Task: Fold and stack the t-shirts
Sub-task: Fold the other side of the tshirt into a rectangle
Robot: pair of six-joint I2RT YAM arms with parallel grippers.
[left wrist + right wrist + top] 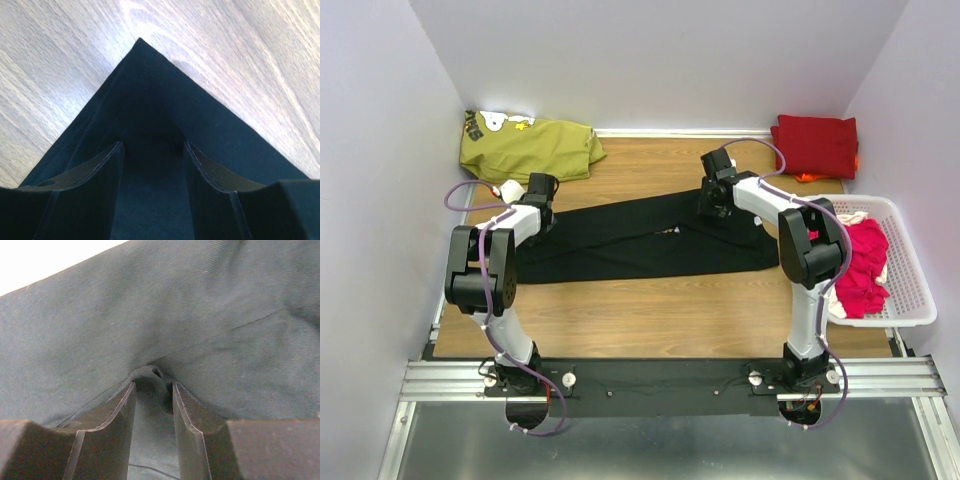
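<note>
Black shirt (640, 245) lies flat across table (650, 320) centre, folded long. Soft, light, limp; likely sags when lifted. Left gripper (152, 146) fingers spread over left corner. Right gripper (154, 385) pinches pucker near far edge. Best hold: corners, hem.

The top camera is looking down from high on the near side of the black shirt (640, 240), far enough to be framing the whole table (650, 320). The left wrist camera is hovering close over the shirt's left corner, the right sitting closer still at its right end. All are sharing the shirt.
</note>
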